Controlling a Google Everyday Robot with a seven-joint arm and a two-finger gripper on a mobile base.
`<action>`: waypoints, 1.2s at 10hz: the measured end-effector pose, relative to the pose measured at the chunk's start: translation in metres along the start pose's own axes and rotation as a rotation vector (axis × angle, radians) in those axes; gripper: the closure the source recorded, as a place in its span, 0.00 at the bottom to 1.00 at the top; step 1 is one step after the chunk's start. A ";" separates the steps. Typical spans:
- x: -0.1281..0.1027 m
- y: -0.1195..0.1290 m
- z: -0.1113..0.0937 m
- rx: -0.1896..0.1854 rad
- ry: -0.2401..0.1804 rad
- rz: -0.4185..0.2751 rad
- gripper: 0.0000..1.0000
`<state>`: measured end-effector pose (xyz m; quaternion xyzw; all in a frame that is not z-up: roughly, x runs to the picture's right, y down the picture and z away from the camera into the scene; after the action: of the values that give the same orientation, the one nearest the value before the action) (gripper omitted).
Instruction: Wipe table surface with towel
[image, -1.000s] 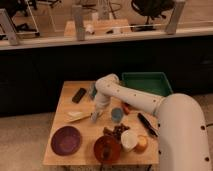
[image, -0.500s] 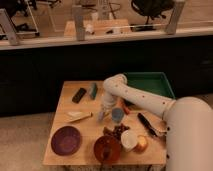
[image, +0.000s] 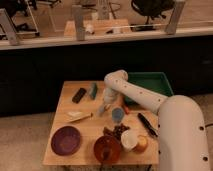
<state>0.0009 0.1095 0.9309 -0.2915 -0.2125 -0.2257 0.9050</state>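
Table surface (image: 87, 131): light tan wood, low in the centre of your view, with several items on it. Gripper (image: 103, 108): down near the table's middle, slightly toward 12 o'clock; you cannot tell whether it grasps anything. Blue cup (image: 117, 115): just beside the gripper, at its 4 o'clock. Purple bowl (image: 66, 140): 8 o'clock on the table. Green bin (image: 150, 82): 2 o'clock corner. Black block (image: 79, 95): 11 o'clock.

Small, roughly square table surface (image: 64, 105) of light tan wood, flat, tool (image: 103, 108) low over its middle
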 end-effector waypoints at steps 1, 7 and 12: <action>-0.006 -0.006 0.002 0.003 -0.004 -0.014 1.00; -0.064 -0.029 0.011 0.000 -0.062 -0.147 1.00; -0.071 0.011 0.006 -0.032 -0.085 -0.170 1.00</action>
<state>-0.0522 0.1421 0.8940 -0.2963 -0.2709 -0.2926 0.8679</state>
